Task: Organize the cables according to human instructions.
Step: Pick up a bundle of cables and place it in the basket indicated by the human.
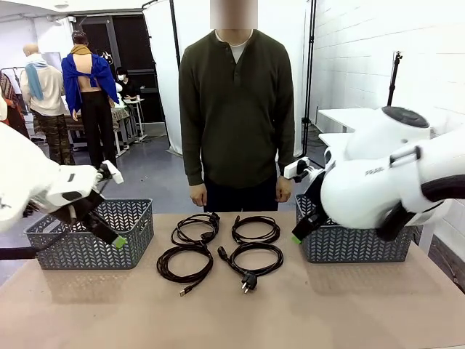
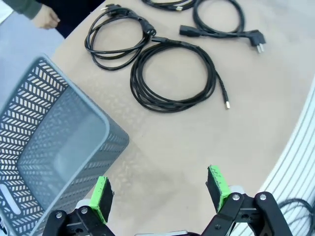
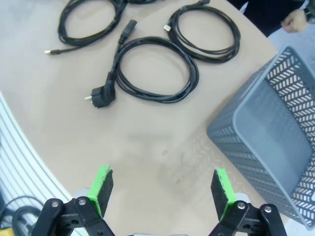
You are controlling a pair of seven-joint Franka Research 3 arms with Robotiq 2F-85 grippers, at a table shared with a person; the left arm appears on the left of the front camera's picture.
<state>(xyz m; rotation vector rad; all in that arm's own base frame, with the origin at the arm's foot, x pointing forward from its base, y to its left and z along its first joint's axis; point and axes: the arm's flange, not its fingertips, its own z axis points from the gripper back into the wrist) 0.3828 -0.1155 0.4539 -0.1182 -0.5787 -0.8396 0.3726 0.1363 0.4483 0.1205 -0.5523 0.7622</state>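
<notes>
Four thin black cables (image 1: 161,265) lie flat on the tan counter (image 1: 349,313), all to the right of the left basket (image 1: 91,233), in the gap between it and the right basket (image 1: 356,243). They are set out in two rows of two, each wound into a round coil. Closest to the left basket on the robot's side is the metal-tipped cable (image 2: 172,105), a wide, tidy coil with one small silvery end trailing out. Behind it, toward the person (image 1: 236,109), sits the tangled cable (image 2: 115,67), its loops looser and overlapping. Farther from the left basket, the plug cable (image 3: 101,96) ends in a chunky two-pin plug, and behind that lies the neat cable (image 3: 206,58), a plain ring. The left jaws hang above the table in front of the left basket's near right corner, green pads (image 2: 101,199) spread wide with nothing between them. The right jaws, well away from the left basket beside the other one, also stand wide open and empty.
</notes>
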